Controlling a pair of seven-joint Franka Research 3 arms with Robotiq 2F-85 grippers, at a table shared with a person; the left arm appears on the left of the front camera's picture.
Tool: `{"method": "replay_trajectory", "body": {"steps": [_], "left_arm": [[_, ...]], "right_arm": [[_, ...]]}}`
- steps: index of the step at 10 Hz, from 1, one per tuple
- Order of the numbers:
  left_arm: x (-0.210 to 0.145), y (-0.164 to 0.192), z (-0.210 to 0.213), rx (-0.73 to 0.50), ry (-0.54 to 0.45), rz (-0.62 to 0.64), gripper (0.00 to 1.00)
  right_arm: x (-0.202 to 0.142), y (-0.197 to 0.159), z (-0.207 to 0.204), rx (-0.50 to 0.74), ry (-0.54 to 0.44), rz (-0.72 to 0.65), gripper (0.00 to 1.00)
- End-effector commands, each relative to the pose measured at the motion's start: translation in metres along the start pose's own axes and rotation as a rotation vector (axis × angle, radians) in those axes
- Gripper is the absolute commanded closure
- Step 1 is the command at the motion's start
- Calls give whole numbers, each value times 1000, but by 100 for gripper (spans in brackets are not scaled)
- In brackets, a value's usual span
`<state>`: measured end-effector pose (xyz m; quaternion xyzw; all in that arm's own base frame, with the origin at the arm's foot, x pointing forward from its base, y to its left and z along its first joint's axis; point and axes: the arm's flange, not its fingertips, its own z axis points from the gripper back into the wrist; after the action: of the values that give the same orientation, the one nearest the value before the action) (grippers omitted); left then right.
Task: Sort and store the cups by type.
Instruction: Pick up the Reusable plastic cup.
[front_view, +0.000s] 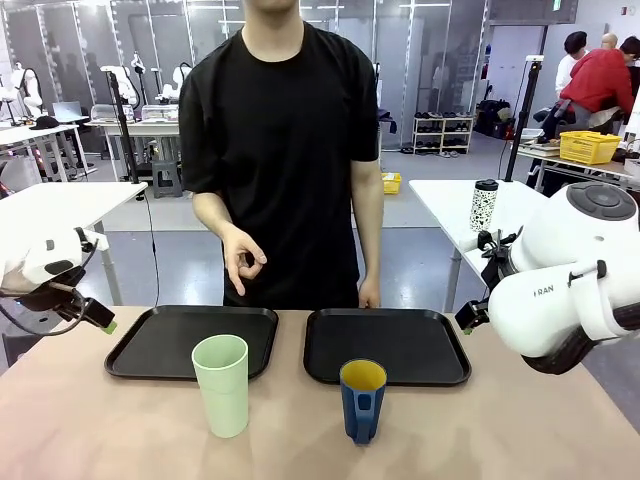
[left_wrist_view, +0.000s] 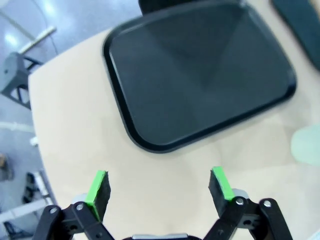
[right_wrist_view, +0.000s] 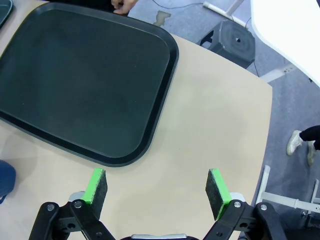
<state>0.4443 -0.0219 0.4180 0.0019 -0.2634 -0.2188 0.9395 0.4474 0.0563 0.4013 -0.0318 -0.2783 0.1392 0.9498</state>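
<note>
The tall pale green cup (front_view: 221, 383) stands upright on the table (front_view: 500, 430), near the front, just in front of the left black tray (front_view: 150, 345). The dark blue mug (front_view: 361, 400) is yellow inside. It stands upright too, just in front of the right black tray (front_view: 420, 350). The two cups are apart, and neither one is on a tray.

The left gripper (left_wrist_view: 160, 186) hangs over the bare table by the near edge of the left tray. Its jaws are wide apart, with nothing between them. The green cup is off to one side of it.

The right gripper (right_wrist_view: 157, 187) hangs over the table beside the right tray. Its jaws are wide apart too and hold nothing. The blue mug peeks in at the edge of the right wrist view.

A person in a black shirt (front_view: 275, 150) stands at the far side of the table. One hand (front_view: 242, 258) is up with its fingers curled. The other hand (front_view: 369, 295) hangs down by the far edge of the right tray.
</note>
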Motion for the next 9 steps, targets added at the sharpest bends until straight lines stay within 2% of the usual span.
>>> {"method": "replay_trajectory", "body": {"steps": [1, 3, 5, 6, 7, 9], "left_arm": [[9, 4, 8, 24, 62, -284, 0], [0, -13, 10, -37, 88, -597, 0], [-6, -25, 2, -62, 130, -827, 0], [-6, -26, -2, -57, 175, -865, 0], [0, -32, -1, -67, 133, -713, 0], [0, -32, -1, -67, 133, -713, 0]], "right_arm": [[-2, 1, 0, -3, 1, 8, 0], [-2, 1, 0, -3, 1, 8, 0], [-2, 1, 0, -3, 1, 8, 0], [-2, 1, 0, -3, 1, 8, 0], [-2, 1, 0, -3, 1, 8, 0], [-2, 1, 0, -3, 1, 8, 0]]}}
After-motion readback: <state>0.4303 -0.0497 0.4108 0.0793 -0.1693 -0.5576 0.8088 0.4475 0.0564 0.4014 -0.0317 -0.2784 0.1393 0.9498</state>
